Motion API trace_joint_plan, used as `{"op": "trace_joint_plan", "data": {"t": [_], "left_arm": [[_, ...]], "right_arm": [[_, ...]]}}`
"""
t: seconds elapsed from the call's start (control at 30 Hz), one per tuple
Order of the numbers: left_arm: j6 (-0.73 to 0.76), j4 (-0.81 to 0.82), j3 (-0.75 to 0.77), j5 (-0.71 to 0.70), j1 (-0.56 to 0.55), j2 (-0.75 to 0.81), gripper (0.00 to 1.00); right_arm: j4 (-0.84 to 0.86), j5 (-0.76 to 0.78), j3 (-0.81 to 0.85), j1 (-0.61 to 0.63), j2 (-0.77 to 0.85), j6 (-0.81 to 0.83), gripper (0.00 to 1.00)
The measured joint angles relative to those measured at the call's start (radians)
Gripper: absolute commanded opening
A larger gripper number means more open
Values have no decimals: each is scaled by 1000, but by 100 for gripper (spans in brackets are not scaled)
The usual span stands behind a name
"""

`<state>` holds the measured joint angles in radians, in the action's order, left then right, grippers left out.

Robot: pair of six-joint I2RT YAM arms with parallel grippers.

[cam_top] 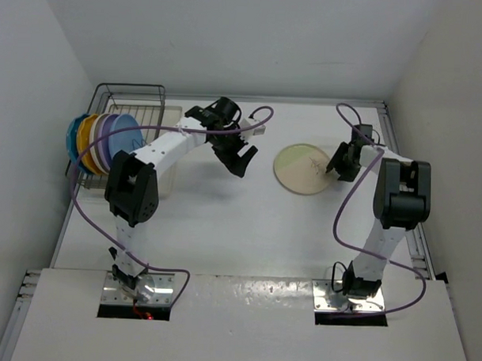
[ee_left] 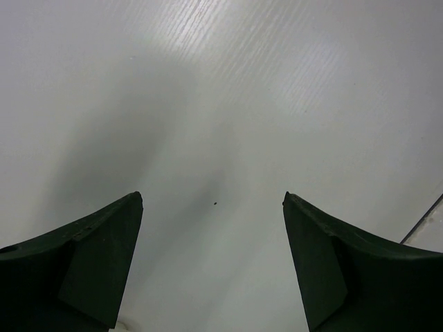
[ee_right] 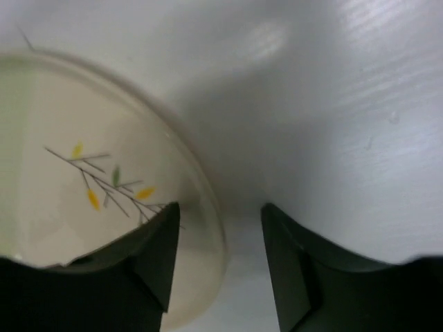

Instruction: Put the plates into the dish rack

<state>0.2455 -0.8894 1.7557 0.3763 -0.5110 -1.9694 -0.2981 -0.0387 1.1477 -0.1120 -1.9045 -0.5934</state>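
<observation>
Loose plate (cam_top: 303,168), cream with pale green and a small sprig mark, lies flat on the tabletop (cam_top: 223,227). It sits right of centre, well apart from the dish rack (cam_top: 133,97) at the far left. Other plates (cam_top: 104,140) stand on edge at the rack, packed close: teal, orange, lavender and light blue showing.

Right gripper (ee_right: 218,214) is low at the loose plate's right rim. Jaws parted, one finger over the plate face, the other over bare tabletop, rim between them; not yet clamped. Left gripper (cam_top: 238,157) hangs between rack and plate, jaws spread, nothing in them.

Handling, as judged: stiff, glossy, likely ceramic, so slick, chippable and with some weight. Lying flat, only the raised rim offers a hold. Pinch it deep, since a shallow bite may slip when the plate tips upright.
</observation>
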Motion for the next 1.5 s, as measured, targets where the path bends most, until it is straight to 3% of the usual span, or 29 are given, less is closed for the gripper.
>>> {"op": "trace_joint_plan", "data": {"t": [0.13,0.27,0.5,0.73,1.07,1.13,1.17,1.4,1.5], "left_arm": [[0,0,-1,-14,0,14,88],[0,1,-2,-25,1,21,88],[0,2,-2,-29,2,21,88],[-6,24,-1,24,10,-17,88],[-109,96,117,89,8,-303,91],[-135,115,132,87,4,-336,85],[-151,117,151,79,4,-343,75],[-214,190,167,-20,-8,-372,51],[-224,222,135,-18,-19,-360,49]], "right_arm": [[-40,39,60,21,-48,24,39],[-72,56,107,47,-84,51,0],[-40,-1,86,55,-74,105,0],[77,-111,-121,82,57,188,0],[106,-163,-271,193,171,229,0],[102,-164,-283,207,180,235,0],[102,-164,-286,210,184,237,0],[107,-171,-333,215,222,239,0],[105,-167,-343,219,232,239,0]]}}
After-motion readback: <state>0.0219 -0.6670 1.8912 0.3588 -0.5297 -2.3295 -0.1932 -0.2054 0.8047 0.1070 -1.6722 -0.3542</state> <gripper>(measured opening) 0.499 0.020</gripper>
